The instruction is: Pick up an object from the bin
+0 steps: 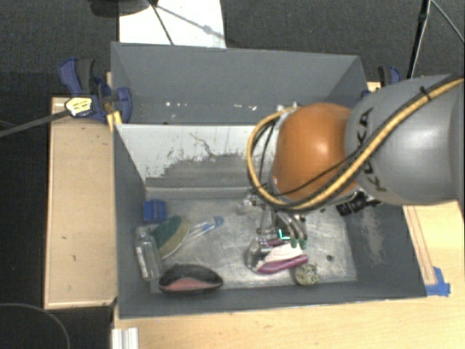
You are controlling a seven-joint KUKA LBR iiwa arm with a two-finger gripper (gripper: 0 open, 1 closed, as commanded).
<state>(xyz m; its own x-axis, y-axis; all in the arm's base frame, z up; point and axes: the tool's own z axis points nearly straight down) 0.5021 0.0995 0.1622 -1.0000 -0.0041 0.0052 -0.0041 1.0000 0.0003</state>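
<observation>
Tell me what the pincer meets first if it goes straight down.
Probably the purple-and-white thing lying directly beneath the pincer. Depth is unclear from above, so the two may already touch.

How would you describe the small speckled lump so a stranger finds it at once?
Look in the grey bin, along its near wall, right of middle. Beside the long purple thing under the end effector lies the lump: small, round, speckled.

Grey bin (232,78), pale scuff marks on far wall. Magenta-and-white piece (280,262) near right; speckled tan lump (307,274) beside. Black oval (190,278), pink stripe. Blue block (153,210), dark green pad (171,229) left. Orange wrist cover (312,155).
</observation>
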